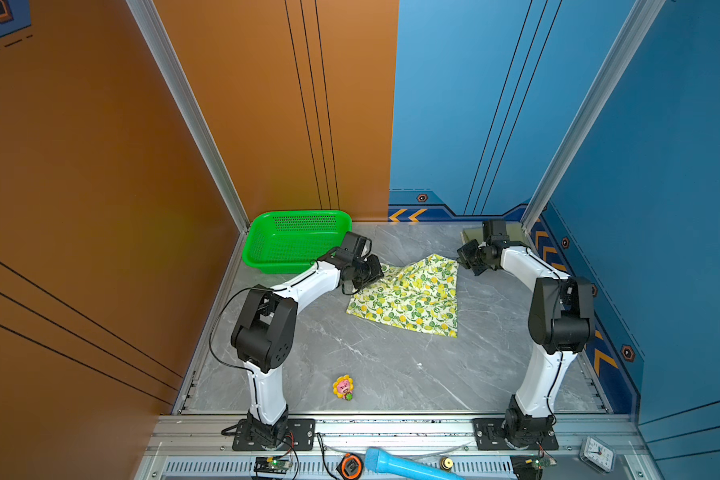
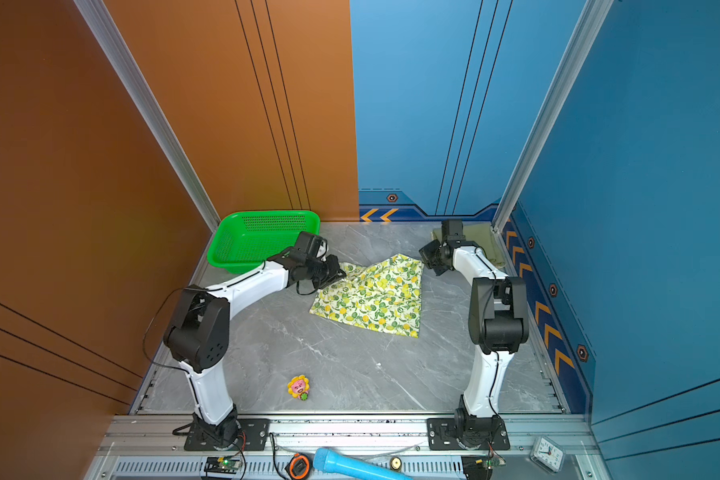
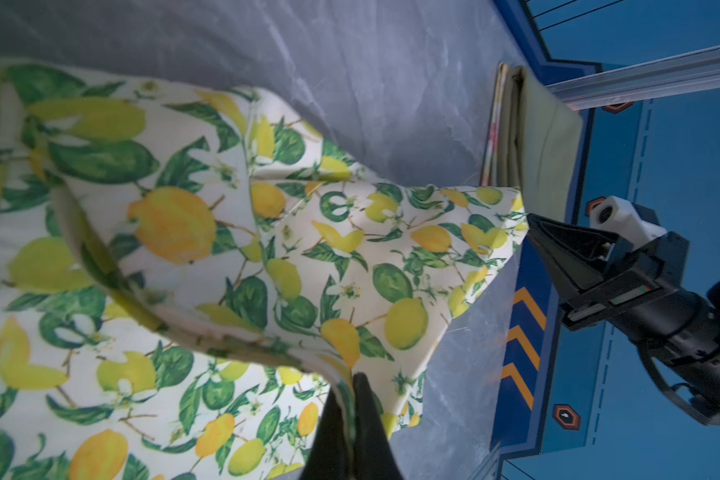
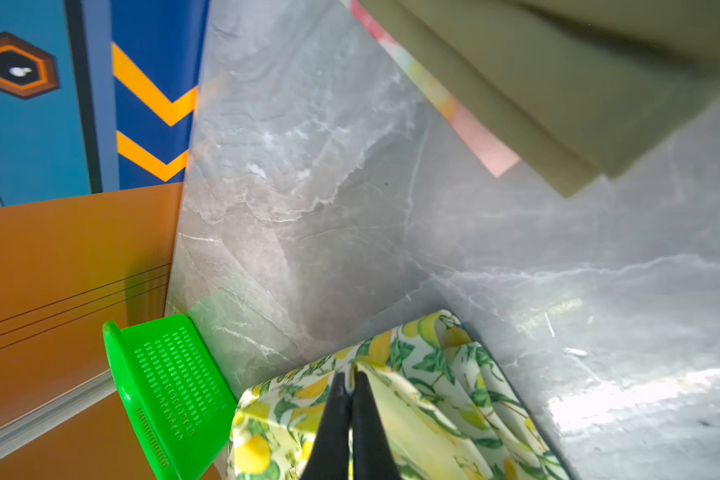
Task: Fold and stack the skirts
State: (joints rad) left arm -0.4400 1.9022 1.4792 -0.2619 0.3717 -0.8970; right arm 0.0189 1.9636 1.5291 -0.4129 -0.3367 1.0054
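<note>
Thin, limp lemon-print skirt (image 1: 408,297), creased, mid grey marble-look table (image 1: 391,374). 2 far corners raised: left pincer (image 3: 350,386) and right pincer (image 4: 351,376) each clamped on 1. Folded olive skirt (image 3: 545,137) in far right corner.

The thin lemon-print cloth skirt (image 1: 408,297) is white, strewn with yellow lemons and green leaves. The folded plain cloth skirt (image 3: 545,137) is olive green, unpatterned; the folded pastel cloth skirt (image 4: 487,145) shows pink and yellow patches at its edge. The plastic mesh basket (image 1: 262,245) is bright green. The marble-look tabletop (image 1: 371,365) is grey with white veins. The small flower-shaped toy (image 1: 343,387) has yellow petals, a pink face and a green leaf. The orange-brown wall panel (image 1: 100,166) and the blue wall panel (image 1: 454,104) both carry thin black lines.
</note>
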